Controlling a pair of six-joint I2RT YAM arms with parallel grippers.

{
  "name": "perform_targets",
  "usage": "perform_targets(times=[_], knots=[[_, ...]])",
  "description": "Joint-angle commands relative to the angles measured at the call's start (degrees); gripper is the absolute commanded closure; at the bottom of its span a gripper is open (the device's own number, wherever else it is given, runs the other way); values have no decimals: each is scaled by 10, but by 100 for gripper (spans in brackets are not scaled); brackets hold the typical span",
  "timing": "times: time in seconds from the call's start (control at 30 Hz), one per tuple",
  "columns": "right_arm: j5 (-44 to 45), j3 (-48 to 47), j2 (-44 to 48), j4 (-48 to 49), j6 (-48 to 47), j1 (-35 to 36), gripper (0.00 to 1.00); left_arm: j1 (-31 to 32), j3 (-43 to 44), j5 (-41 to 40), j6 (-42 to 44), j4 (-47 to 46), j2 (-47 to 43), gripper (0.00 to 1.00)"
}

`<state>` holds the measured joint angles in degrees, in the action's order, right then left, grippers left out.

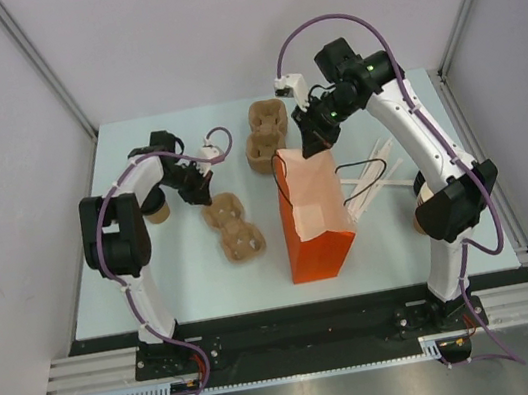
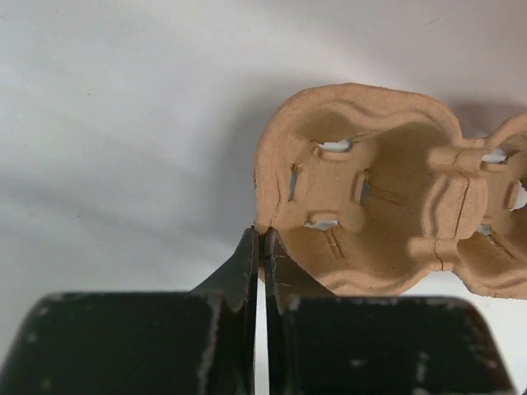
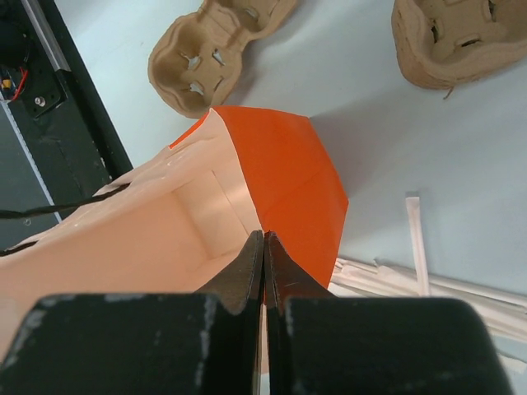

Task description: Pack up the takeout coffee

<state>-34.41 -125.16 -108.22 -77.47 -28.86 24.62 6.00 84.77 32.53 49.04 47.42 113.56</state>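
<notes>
Left side of table (image 1: 157, 286): takeout coffee (image 1: 155, 214) stands near the left edge. Its tan side and black lid show from under the left forearm; lid partly hidden.

Left gripper (image 2: 262, 239): fingers pressed together, nipping the thin rim of the near carrier (image 2: 370, 206). That pulp carrier lies pockets up, left of table centre, nothing in either pocket.

Far carrier (image 1: 266, 136): second pulp tray, towards the far edge, apart from the first.

Orange bag (image 1: 313, 220): upright at centre, mouth open, pale lining showing, black cord handle hanging over its right side.

Right gripper (image 3: 263, 243): clamped tight on the bag's top rim at its far end.

Wrapped straws (image 1: 377, 173): loose white bundle on the table just right of the bag.
</notes>
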Motion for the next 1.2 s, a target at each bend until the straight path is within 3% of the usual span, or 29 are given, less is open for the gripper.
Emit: perform_targets(times=[0.0, 0.37, 0.67, 0.8, 0.97, 1.17], knots=[[-20, -8, 10, -61, 35, 0, 100, 4, 17, 45, 19, 23, -43, 100], [6, 25, 42, -30, 80, 7, 100, -17, 125, 81, -4, 116, -136, 100], [56, 61, 69, -8, 106, 23, 100, -38, 386, 91, -73, 167, -185, 100], [61, 62, 71, -4, 109, 23, 100, -39, 484, 99, -153, 97, -218, 100], [82, 58, 74, 7, 115, 24, 100, -29, 399, 78, -287, -145, -320, 100], [87, 41, 68, 14, 120, 31, 100, 66, 376, 87, -280, -173, -371, 100]])
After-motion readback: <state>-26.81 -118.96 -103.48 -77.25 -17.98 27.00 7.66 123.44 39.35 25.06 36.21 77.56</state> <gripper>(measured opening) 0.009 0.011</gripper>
